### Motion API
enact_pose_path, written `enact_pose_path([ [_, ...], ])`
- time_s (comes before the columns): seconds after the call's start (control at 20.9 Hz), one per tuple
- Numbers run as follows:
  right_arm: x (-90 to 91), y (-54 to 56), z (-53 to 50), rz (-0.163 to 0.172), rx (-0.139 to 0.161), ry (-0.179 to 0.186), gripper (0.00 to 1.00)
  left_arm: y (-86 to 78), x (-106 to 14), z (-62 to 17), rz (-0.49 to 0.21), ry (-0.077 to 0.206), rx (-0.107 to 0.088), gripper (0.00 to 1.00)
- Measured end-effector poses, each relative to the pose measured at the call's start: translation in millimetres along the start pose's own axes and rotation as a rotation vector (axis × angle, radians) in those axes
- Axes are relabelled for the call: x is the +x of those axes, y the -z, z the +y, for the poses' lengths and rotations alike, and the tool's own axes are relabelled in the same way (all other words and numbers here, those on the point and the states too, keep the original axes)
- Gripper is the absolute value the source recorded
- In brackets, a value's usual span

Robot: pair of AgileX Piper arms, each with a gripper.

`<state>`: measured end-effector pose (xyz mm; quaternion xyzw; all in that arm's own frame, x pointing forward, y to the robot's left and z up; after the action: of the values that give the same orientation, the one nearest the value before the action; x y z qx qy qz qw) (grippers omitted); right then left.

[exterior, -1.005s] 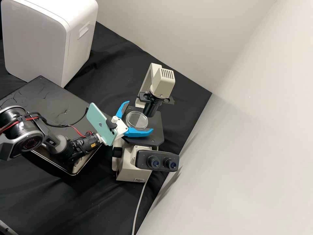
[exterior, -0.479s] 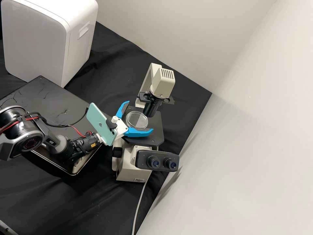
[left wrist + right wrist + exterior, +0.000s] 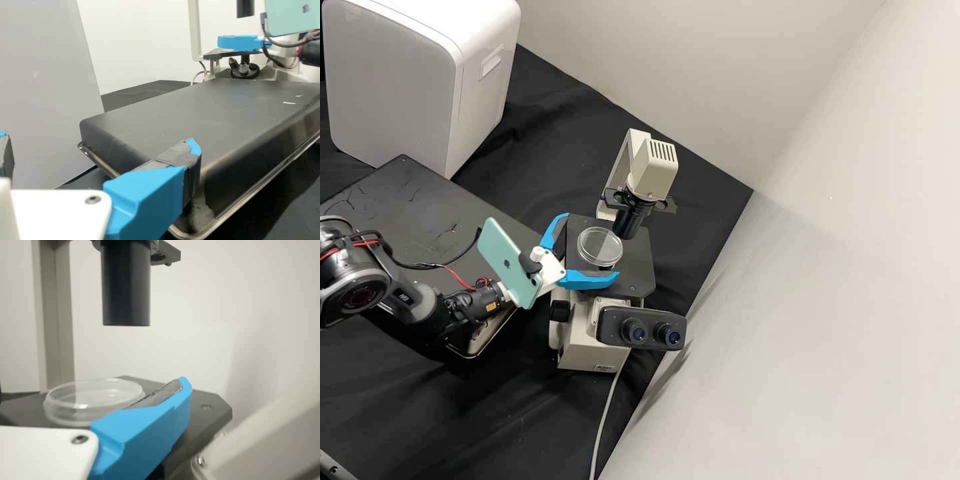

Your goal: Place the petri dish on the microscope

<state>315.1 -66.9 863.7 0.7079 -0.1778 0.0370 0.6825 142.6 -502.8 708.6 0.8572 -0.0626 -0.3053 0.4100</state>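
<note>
The petri dish (image 3: 600, 245), clear and round, lies flat on the black stage (image 3: 639, 270) of the microscope (image 3: 583, 333), directly beneath the black condenser tube (image 3: 628, 220).

The right gripper (image 3: 592, 244) meets the stage from the left. Its two blue fingers (image 3: 585, 279) are spread wide and hold nothing. One finger curves round the far left corner of the stage and the other runs along its near edge. In the high view a strip of bare stage shows between each finger and the dish, so they are apart. In the right wrist view the dish sits beside one finger's inner face, near its tip. A mint-green phone (image 3: 507, 261) is fixed on the wrist behind this gripper.

The microscope's eyepieces (image 3: 643, 331) point to the near right, and a white cable (image 3: 603, 413) runs from its base toward the near edge.

The left gripper (image 3: 97, 145) sits low at the end of an upturned black tray (image 3: 225, 125) away from the microscope. Its fingers are set wide apart and grip nothing. One fingertip is just beside the tray's rounded corner, and I cannot tell whether it touches.

The tray lies left of the microscope on the black cloth (image 3: 553, 147). A white cabinet (image 3: 413, 73) stands at the far left.
</note>
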Motion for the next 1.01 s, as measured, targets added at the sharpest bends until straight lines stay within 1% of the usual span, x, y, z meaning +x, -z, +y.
enact_pose_path([
  [0.05, -6.0, -0.2, -0.2, -0.003, 0.004, 0.008, 1.0, 0.0, 0.0, 0.0, 0.0, 0.0, 0.0, 1.0],
  [0.1, -12.6, 0.4, -0.3, 0.002, 0.001, 0.017, 1.0, 0.0, 0.0, 0.0, 0.0, 0.0, 0.0, 1.0],
  [0.14, -18.8, 0.7, 0.3, 0.005, 0.009, 0.018, 1.0, 0.0, 0.0, 0.0, 0.0, 0.0, 0.0, 1.0],
  [0.19, -24.4, 0.4, 0.2, 0.0, 0.021, 0.025, 1.0, 0.0, 0.0, 0.0, 0.0, 0.0, 0.0, 1.0],
  [0.24, -29.6, 0.7, 0.8, 0.001, 0.025, 0.026, 1.0, 0.0, 0.0, 0.0, 0.0, 0.0, 0.0, 1.0],
  [0.34, -39.2, 1.5, 1.6, 0.001, 0.041, 0.028, 1.0, 0.0, 0.0, 0.0, 0.0, 0.0, 0.0, 1.0],
  [0.38, -43.4, 2.7, 1.4, 0.002, 0.042, 0.033, 1.0, 0.0, 0.0, 0.0, 0.0, 0.0, 0.0, 1.0],
  [0.57, -59.7, 10.4, -3.0, 0.027, 0.044, 0.058, 1.0, 0.0, 0.0, 0.0, 0.0, 0.0, 0.0, 1.0],
  [0.62, -64.3, 11.6, -4.5, 0.027, 0.054, 0.07, 1.0, 0.0, 0.0, 0.0, 0.0, 0.0, 0.0, 1.0],
  [0.67, -69.2, 11.6, -6.9, 0.009, 0.065, 0.098, 1.0, 0.0, 0.0, 0.0, 0.0, 0.0, 0.0, 1.0],
  [0.72, -74.5, 11.2, -9.2, -0.006, 0.067, 0.122, 1.0, 0.0, 0.0, 0.0, 0.0, 0.0, 0.0, 1.0],
  [0.81, -82.4, 12.2, -10.9, -0.015, 0.066, 0.144, 1.0, 0.0, 0.0, 0.0, 0.0, 0.0, 0.0, 1.0],
  [0.86, -87.7, 14.1, -11.2, -0.013, 0.068, 0.15, 1.0, 0.0, 0.0, 0.0, 0.0, 0.0, 0.0, 1.0],
  [1.01, -100.9, 19.7, -9.7, -0.021, 0.088, 0.128, 1.0, -0.3, 0.0, 0.0, -0.001, 0.0, 0.0, 1.0],
])
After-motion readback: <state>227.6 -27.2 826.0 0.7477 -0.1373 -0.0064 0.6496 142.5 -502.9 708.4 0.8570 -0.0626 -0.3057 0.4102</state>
